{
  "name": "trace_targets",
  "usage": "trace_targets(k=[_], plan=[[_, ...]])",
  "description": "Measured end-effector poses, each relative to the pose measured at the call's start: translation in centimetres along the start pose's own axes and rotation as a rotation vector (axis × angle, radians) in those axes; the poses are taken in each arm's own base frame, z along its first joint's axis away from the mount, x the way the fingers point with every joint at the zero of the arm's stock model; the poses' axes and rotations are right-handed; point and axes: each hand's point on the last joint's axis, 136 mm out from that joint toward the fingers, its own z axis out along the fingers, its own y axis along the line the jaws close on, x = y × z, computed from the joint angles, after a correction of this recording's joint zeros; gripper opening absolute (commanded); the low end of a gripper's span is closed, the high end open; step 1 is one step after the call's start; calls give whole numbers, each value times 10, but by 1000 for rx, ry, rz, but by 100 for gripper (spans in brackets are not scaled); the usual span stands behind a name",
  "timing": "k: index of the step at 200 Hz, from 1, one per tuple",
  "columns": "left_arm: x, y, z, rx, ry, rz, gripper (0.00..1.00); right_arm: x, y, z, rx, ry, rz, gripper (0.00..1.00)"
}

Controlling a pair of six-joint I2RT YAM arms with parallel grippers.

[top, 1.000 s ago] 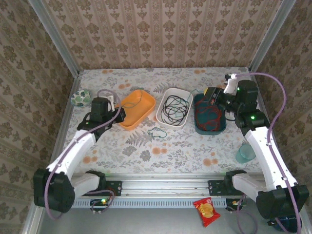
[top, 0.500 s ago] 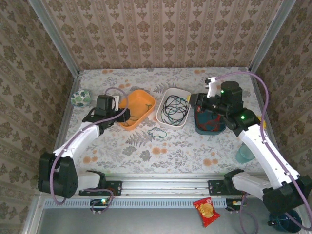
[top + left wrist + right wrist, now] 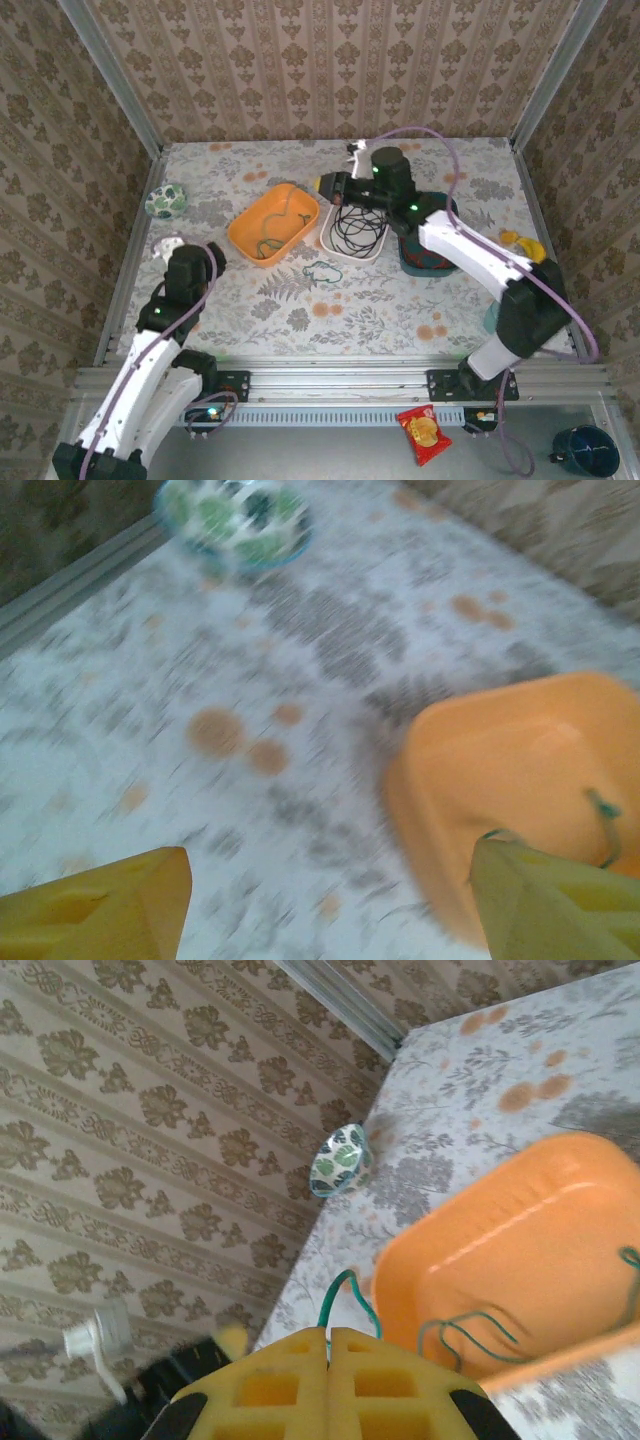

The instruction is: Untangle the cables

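- Right wrist view: the right tool [image 3: 328, 1334], its yellow fingers pressed fully together, appears to pinch a thin dark green cable [image 3: 345, 1278]. The cable loops up out of the seam beside a shallow orange plastic tray [image 3: 520, 1250].
- From the top external view, that tool [image 3: 325, 185] hangs above the gap between the orange tray [image 3: 285, 205] and a white oblong tray [image 3: 352, 253] holding coiled black cables [image 3: 355, 225]. A loose green strand [image 3: 320, 269] lies on the floral surface [image 3: 350, 310] just in front of both trays.
- The left tool [image 3: 330, 858] stands with its fingers wide apart over bare surface, gripping nothing. The orange tray sits ahead and to its right.
- A sound way to finish this step, on this evidence: carry the pinched end over the middle of the orange tray and lower it before letting go. That way the slack should settle inside rather than drape over the rim or snag the black bundle.
- A green length inside the tray [image 3: 265, 243] runs roughly along the tray's long axis, from far right to near left. The pinched end points up toward the right tool. Whether the two are one cable cannot be told.
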Motion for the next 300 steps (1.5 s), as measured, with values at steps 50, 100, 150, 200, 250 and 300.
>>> trace_targets(k=[50,100,150,200,250,300], plan=[[29,43,-17,-109,35,-68,73,-10,-29,69,-17,-13,121,1],[35,42,-10,-146,72,-26,75,35,-97,118,62,81,308,18],[29,10,-4,-76,83,80,77,64,-121,114,217,164,244,54],[34,-54,-10,124,91,268,78,35,-97,71,325,117,45,56],[110,-135,-22,440,273,549,81,19,-75,-5,368,16,-47,55],[190,-179,-17,549,432,749,82,66,-120,-47,499,90,-5,55]])
